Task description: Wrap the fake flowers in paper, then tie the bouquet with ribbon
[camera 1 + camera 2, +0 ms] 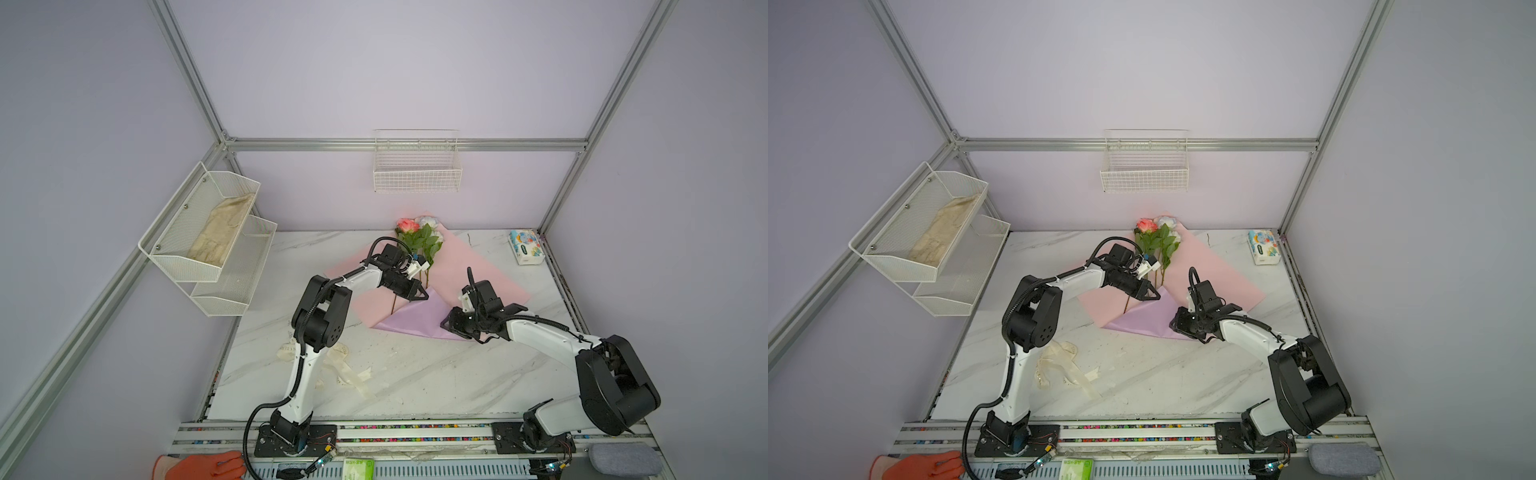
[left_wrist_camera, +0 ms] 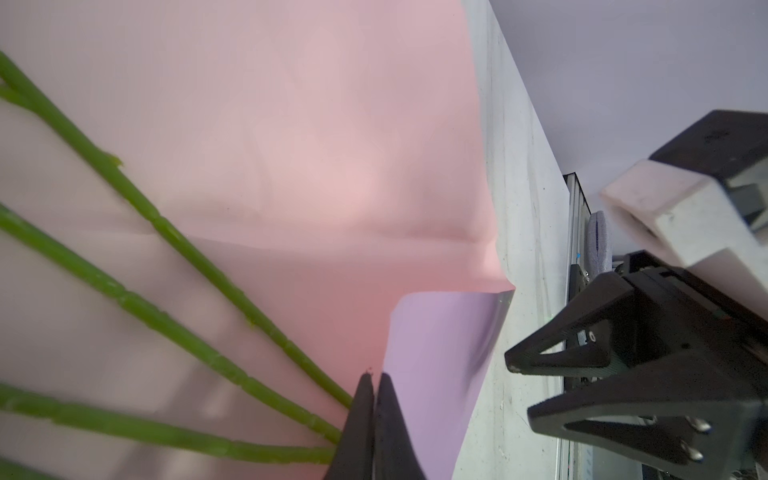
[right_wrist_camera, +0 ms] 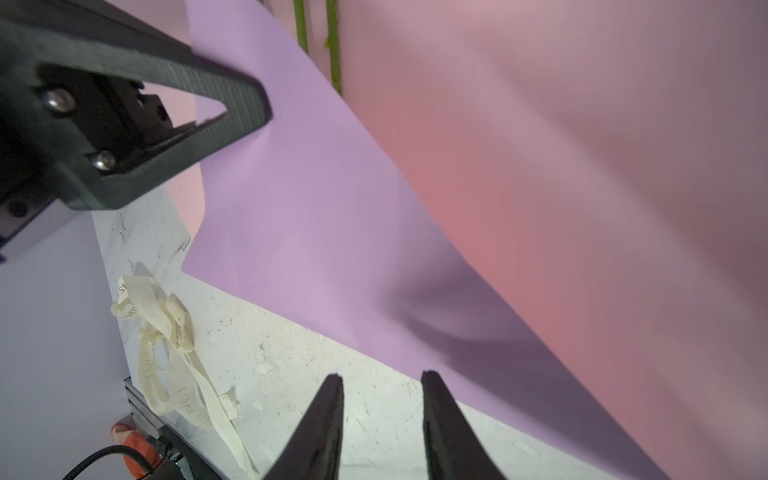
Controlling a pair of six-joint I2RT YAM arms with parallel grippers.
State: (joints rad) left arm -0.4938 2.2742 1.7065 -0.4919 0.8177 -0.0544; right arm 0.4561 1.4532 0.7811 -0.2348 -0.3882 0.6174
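Note:
The bouquet of fake flowers (image 1: 417, 236) (image 1: 1156, 239) lies at the back of the table on a pink sheet of paper (image 1: 478, 278). The sheet's near corner is folded up, showing a lilac underside (image 1: 415, 318) (image 3: 299, 199). The green stems (image 2: 166, 232) (image 3: 332, 45) run toward that fold. My left gripper (image 1: 424, 295) (image 1: 1156, 296) (image 2: 374, 376) is shut on the edge of the lilac flap, beside the stem ends. My right gripper (image 1: 444, 324) (image 1: 1172, 324) (image 3: 382, 376) is open with nothing between its fingers, low over the marble just off the fold's near edge.
A loose cream lettered ribbon (image 1: 332, 361) (image 3: 166, 345) lies near the left arm's base. A tissue pack (image 1: 525, 247) sits at the back right. A wire basket (image 1: 417, 170) hangs on the back wall, and mesh shelves (image 1: 208, 232) on the left wall. An orange glove (image 1: 203, 465) lies at the front.

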